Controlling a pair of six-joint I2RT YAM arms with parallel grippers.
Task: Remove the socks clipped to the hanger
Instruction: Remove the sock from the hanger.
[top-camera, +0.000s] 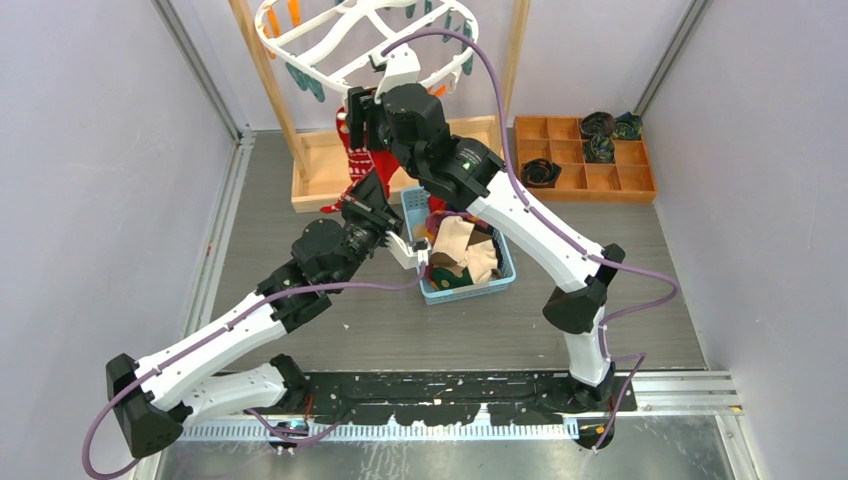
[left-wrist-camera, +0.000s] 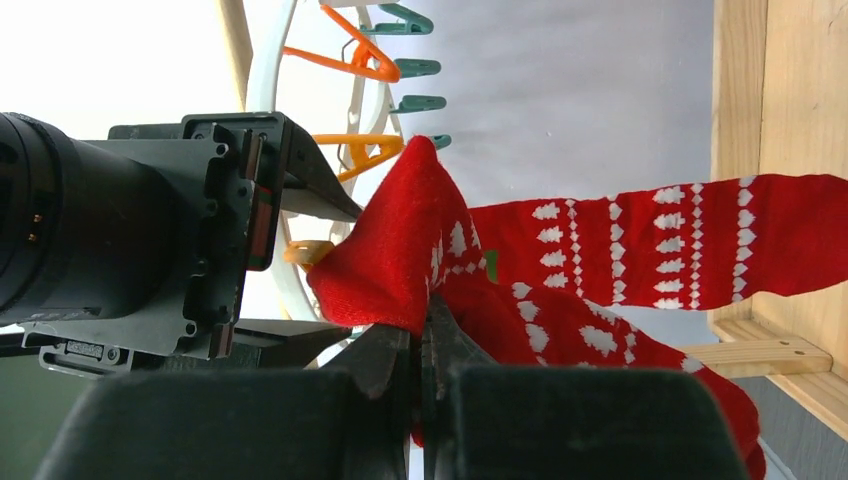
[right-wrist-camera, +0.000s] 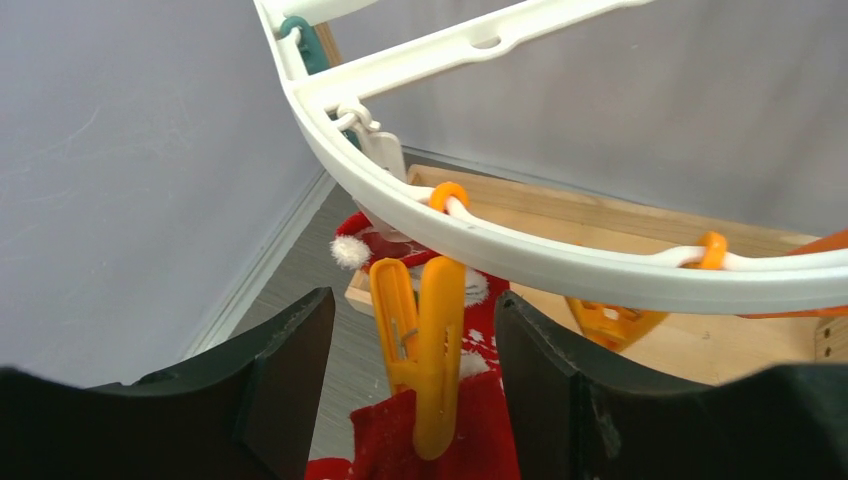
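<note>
The white oval hanger (top-camera: 330, 45) hangs at the back, its ring (right-wrist-camera: 520, 255) crossing the right wrist view. An orange clip (right-wrist-camera: 428, 350) on the ring pinches the top of a red sock (right-wrist-camera: 470, 435) with white patterns. My right gripper (right-wrist-camera: 412, 312) is open, one finger on each side of that clip with a gap on both sides. My left gripper (left-wrist-camera: 425, 335) is shut on the upper part of the red sock (left-wrist-camera: 400, 240). A second red patterned sock (left-wrist-camera: 650, 240) hangs behind it. In the top view both grippers meet under the hanger's near rim.
A blue basket (top-camera: 505, 268) holding beige and dark socks sits mid-table beside the right arm. A compartmented wooden tray (top-camera: 590, 180) with rolled dark socks stands back right. The wooden rack's base (top-camera: 320, 170) and posts (top-camera: 265, 70) flank the hanger. Teal clips (left-wrist-camera: 415, 70) and other orange clips (right-wrist-camera: 605, 322) dangle.
</note>
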